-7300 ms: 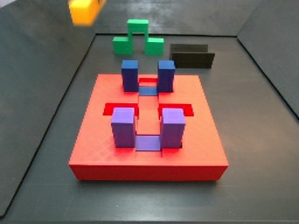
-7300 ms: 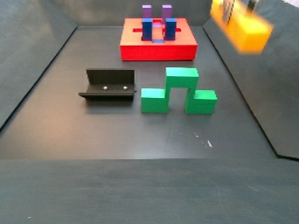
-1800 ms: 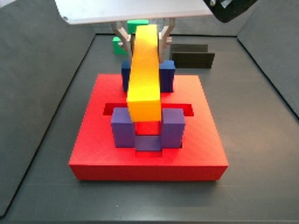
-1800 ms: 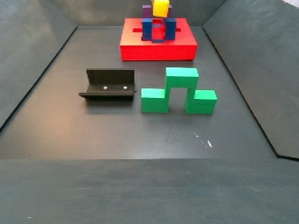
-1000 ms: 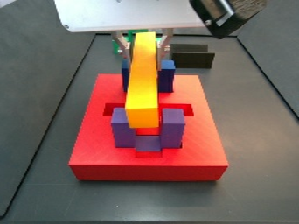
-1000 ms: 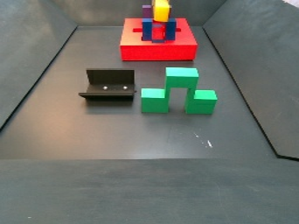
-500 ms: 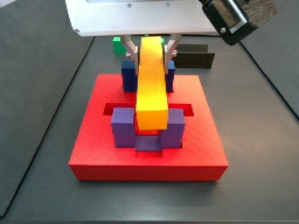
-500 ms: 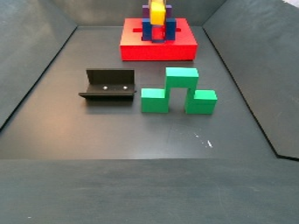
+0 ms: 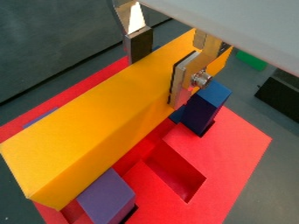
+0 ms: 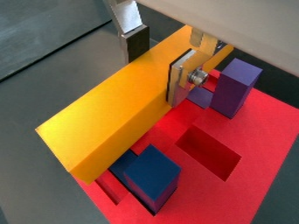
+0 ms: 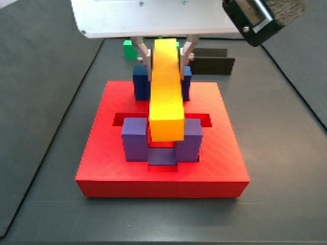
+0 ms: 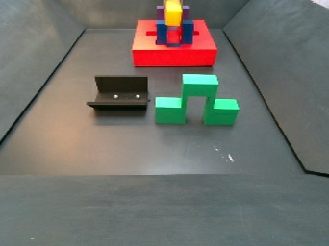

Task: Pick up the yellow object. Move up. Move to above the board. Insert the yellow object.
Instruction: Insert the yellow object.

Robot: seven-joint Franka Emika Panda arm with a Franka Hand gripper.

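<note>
The yellow object [image 11: 166, 96] is a long yellow-orange bar lying lengthwise over the red board [image 11: 102, 167], between the upright blue blocks [image 11: 141, 78] and purple blocks [image 11: 134, 139]. My gripper [image 11: 167, 46] is shut on the bar's middle. In both wrist views the bar [image 9: 105, 127] [image 10: 117, 109] sits between the silver fingers [image 9: 184, 77] [image 10: 181, 74] of the gripper [image 9: 162, 59] [image 10: 158, 54], with a dark pad against each side. Below it are the board's recessed slots [image 10: 211, 149]. In a side view the bar [image 12: 172, 13] shows end-on above the board [image 12: 174, 53].
A green arch-shaped block [image 12: 195, 99] stands mid-floor with the dark fixture [image 12: 118, 93] beside it. In a side view both lie behind the board, the green block [image 11: 133, 46] and the fixture [image 11: 212, 63]. Grey walls enclose the floor.
Over the last second the bar has come down and levelled between the blue and purple blocks. In the last half second it has barely moved.
</note>
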